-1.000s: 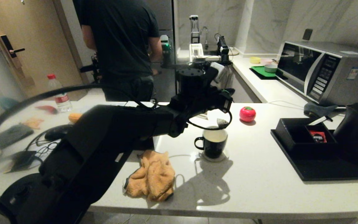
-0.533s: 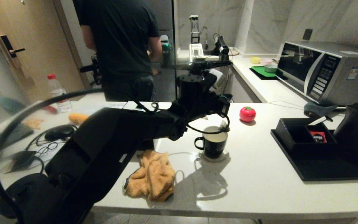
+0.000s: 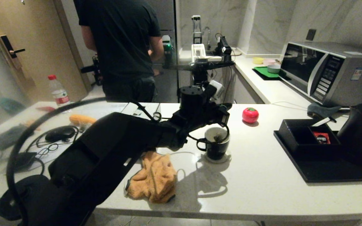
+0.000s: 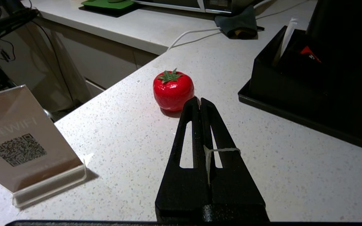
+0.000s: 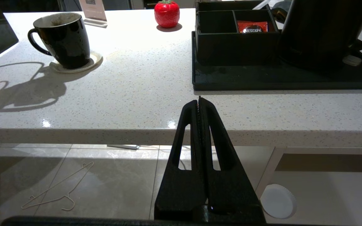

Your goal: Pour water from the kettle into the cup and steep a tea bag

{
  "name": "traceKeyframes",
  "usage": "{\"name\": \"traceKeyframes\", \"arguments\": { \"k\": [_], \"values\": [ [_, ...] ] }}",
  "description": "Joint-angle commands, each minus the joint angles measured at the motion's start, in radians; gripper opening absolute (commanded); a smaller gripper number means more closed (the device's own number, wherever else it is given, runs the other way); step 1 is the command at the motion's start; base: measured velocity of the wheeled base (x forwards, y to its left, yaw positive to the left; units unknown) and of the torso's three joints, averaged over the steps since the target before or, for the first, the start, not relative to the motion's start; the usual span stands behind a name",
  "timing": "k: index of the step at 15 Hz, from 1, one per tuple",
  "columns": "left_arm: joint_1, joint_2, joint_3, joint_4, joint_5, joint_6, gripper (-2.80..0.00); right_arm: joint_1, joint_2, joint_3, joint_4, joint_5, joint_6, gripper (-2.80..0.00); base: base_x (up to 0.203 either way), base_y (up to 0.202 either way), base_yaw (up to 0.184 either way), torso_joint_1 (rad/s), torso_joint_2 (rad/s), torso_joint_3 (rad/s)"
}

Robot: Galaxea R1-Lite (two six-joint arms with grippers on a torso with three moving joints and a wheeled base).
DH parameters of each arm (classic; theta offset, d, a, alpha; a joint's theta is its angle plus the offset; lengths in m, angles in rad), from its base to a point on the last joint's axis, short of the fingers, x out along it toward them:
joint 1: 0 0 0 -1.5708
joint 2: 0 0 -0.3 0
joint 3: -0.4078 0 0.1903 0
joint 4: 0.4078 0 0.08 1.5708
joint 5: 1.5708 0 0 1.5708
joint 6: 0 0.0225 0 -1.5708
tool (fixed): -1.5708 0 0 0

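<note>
The black cup (image 3: 216,147) with its white inside stands on a pale coaster mid-counter, also seen as the cup (image 5: 62,39). The tea bag (image 3: 217,137) hangs inside it, below the rim. My left gripper (image 3: 224,116) hovers just above the cup's far side, shut on the tea bag's white string (image 4: 222,150), which crosses one finger of the left gripper (image 4: 199,99). The water cannot be made out in the cup. The black kettle (image 3: 361,131) stands on the tray at the right. My right gripper (image 5: 199,99) is shut on nothing, parked higher than the counter top, just out past its front edge.
A red tomato-shaped object (image 3: 250,115) sits behind the cup. The black tray (image 3: 325,172) carries a compartment box with a red sachet (image 3: 321,137). An orange cloth (image 3: 154,175) lies front left. A QR sign (image 4: 20,141) stands nearby, and a person (image 3: 121,47) stands behind the counter.
My left gripper has come down and slightly leftward. The tea bag went from hanging over the cup's far right rim to hanging inside the cup.
</note>
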Motion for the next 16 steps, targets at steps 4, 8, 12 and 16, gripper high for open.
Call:
{"name": "traceKeyframes", "arguments": {
  "k": [4,8,12,16],
  "values": [
    [0.007,0.003,0.139,-0.097,-0.002,-0.001,-2.80,0.000,0.000,0.000,0.000,0.000,0.001,-2.80,0.000,0.000,0.000,0.000,0.00,0.000],
    [0.004,0.005,0.199,-0.166,-0.002,-0.002,-2.80,0.000,0.000,0.000,0.000,0.000,0.000,-2.80,0.000,0.000,0.000,0.000,0.00,0.000],
    [0.004,-0.034,0.194,-0.156,0.003,-0.002,-2.80,0.000,0.000,0.000,0.000,0.000,0.000,-2.80,0.000,0.000,0.000,0.000,0.00,0.000],
    [0.004,-0.099,0.193,-0.143,0.028,0.000,-2.80,0.000,0.000,0.000,0.000,0.000,0.000,-2.80,0.000,0.000,0.000,0.000,0.00,0.000]
  ]
}}
